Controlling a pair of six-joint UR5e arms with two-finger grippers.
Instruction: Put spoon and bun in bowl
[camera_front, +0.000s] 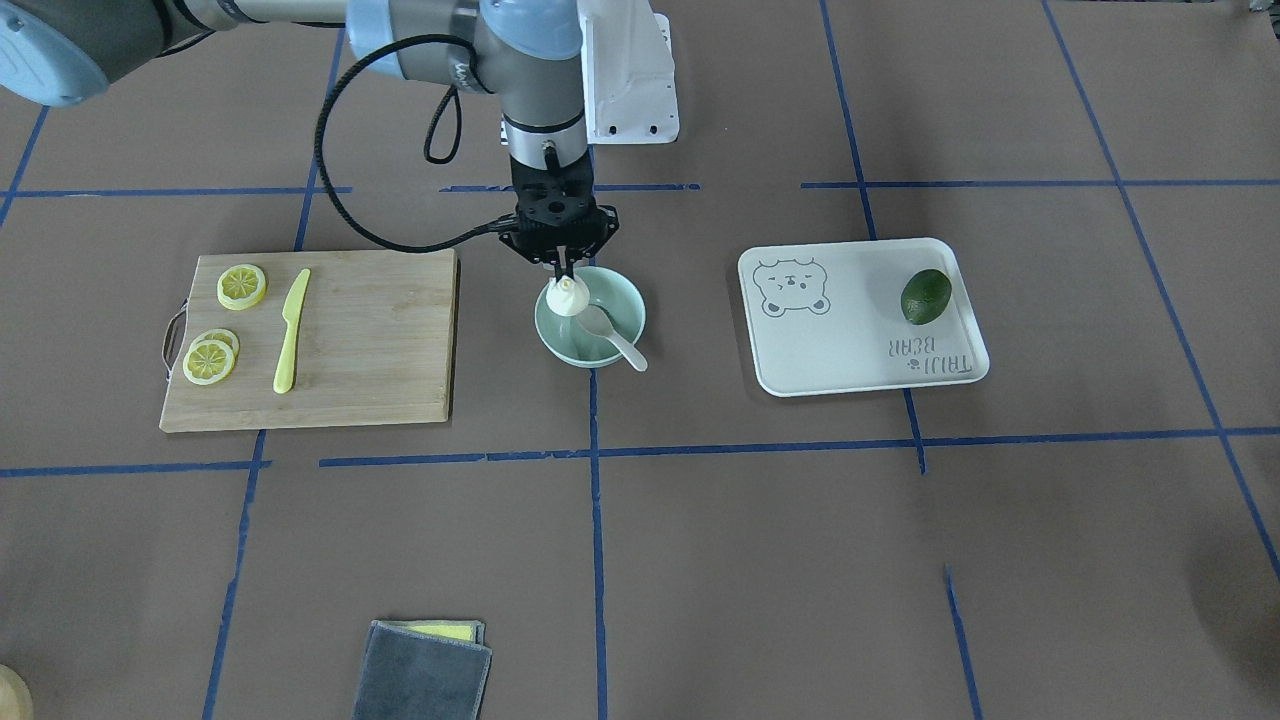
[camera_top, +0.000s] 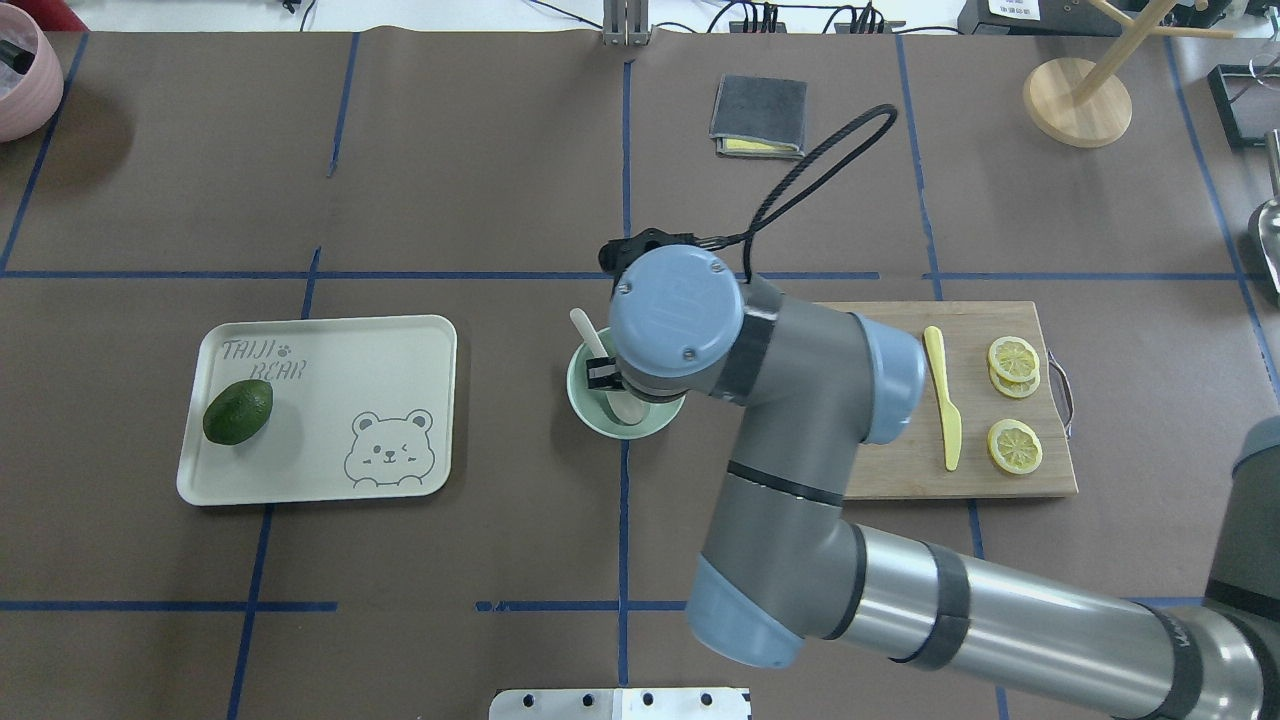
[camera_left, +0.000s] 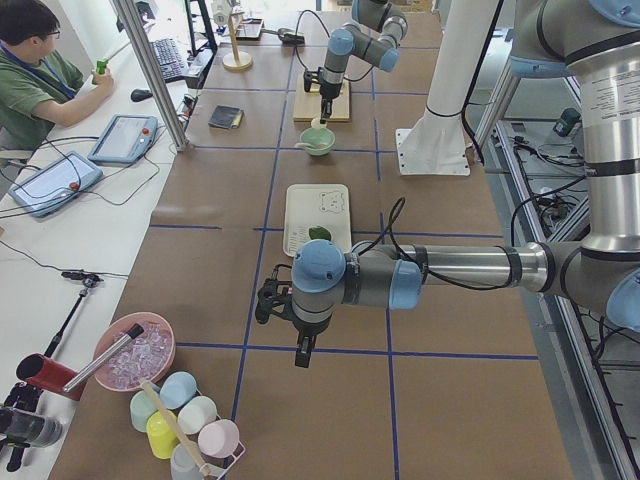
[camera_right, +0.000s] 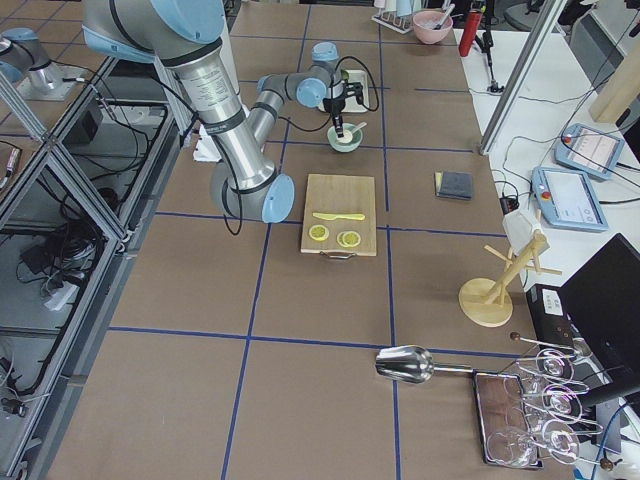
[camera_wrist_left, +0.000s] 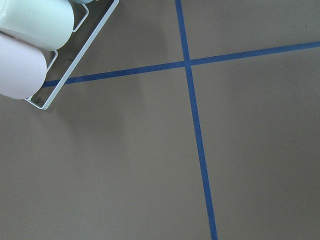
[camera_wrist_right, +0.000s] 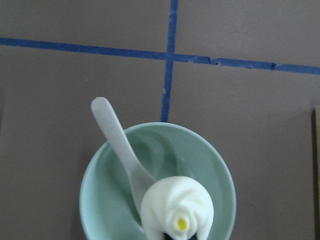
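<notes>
The pale mint-green bowl (camera_front: 622, 300) stands at the table's middle. The cream spoon (camera_front: 616, 341) lies in it, scoop down, its handle sticking out over the rim. My right gripper (camera_front: 566, 270) points straight down over the bowl's robot-side rim and is shut on the top of the white pleated bun (camera_front: 565, 298). In the right wrist view the bun (camera_wrist_right: 177, 207) hangs over the bowl (camera_wrist_right: 210, 165) and covers the scoop of the spoon (camera_wrist_right: 117, 137). My left gripper (camera_left: 303, 355) shows only in the exterior left view, far from the bowl; I cannot tell if it is open.
A wooden cutting board (camera_front: 380, 340) with lemon slices (camera_front: 242, 286) and a yellow knife (camera_front: 291, 330) lies beside the bowl. A white tray (camera_front: 850, 340) holds a green fruit (camera_front: 926, 296). A grey cloth (camera_front: 425, 670) lies at the operators' edge. A rack of cups (camera_wrist_left: 30, 50) stands near the left arm.
</notes>
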